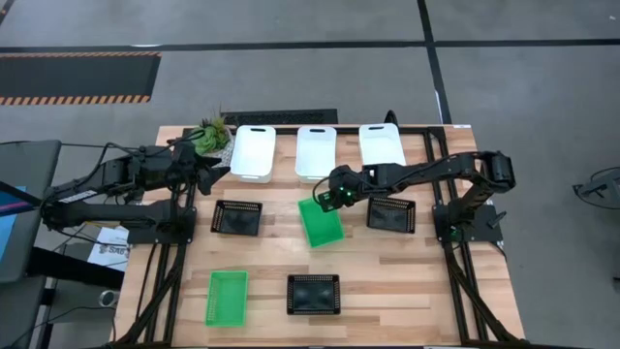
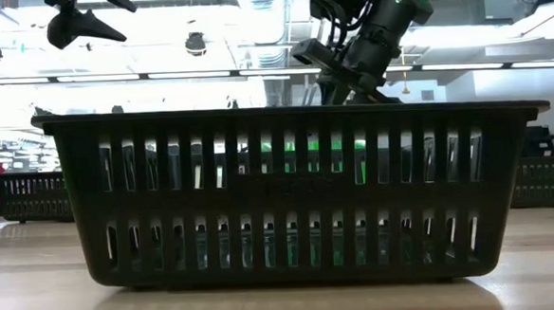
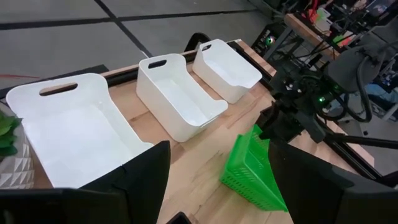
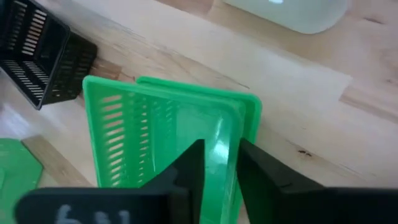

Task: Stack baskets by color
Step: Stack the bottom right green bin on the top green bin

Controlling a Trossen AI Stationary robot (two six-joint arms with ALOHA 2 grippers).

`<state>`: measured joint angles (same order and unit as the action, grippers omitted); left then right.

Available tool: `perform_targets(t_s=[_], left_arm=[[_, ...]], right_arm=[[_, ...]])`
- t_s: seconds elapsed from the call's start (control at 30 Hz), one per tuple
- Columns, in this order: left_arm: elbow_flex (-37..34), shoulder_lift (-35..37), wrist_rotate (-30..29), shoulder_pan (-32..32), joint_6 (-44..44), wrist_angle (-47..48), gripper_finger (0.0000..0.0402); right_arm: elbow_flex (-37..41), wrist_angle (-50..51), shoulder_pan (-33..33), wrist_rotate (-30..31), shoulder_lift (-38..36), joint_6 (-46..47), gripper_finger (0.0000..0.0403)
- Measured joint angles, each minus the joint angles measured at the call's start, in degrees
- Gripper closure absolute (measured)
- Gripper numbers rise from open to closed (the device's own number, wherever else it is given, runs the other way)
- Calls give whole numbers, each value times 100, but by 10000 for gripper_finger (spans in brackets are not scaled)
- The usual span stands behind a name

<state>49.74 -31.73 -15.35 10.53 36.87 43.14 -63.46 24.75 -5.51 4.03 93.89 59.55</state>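
Note:
Three white baskets [image 1: 316, 152] stand in a row at the far edge. Black baskets sit at mid left [image 1: 237, 217], mid right [image 1: 391, 214] and the near middle [image 1: 313, 294]. One green basket [image 1: 227, 297] lies near left. Another green basket [image 1: 321, 222] is at the centre, tilted, with my right gripper [image 1: 334, 197] part open around its far end. A second green rim [image 4: 93, 87] shows just under it. My left gripper [image 1: 215, 167] hangs open above the far left, beside the plant, holding nothing. My right gripper has the green basket's far short wall [image 4: 222, 134] between its two fingers, one inside the basket and one outside. The fingers slant down from the far right. The far end [image 3: 254, 134] is raised and the basket tilts down toward the near side.
A small potted plant [image 1: 211, 133] stands at the far left corner, close to my left gripper. The near black basket [image 2: 298, 197] fills the low view. Bare wood lies between the two rows and at the near right.

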Motion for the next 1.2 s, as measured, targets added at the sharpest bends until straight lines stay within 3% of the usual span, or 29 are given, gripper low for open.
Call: perform_targets(t_s=[0.2, 0.43, 0.93, 1.2], left_arm=[[0, 0, 0, 0, 4, -1, 143], [0, 0, 0, 0, 4, -1, 143], [0, 0, -48, 1, -46, -6, 143], [0, 0, -13, 1, -75, -18, 143]], right_arm=[[0, 14, -108, 2, -4, -365, 240], [-2, -74, -104, 25, -7, -931, 230], [-519, -194, -80, 548, -105, -1969, 263], [-579, -410, 274, 979, -54, -2125, 313]])
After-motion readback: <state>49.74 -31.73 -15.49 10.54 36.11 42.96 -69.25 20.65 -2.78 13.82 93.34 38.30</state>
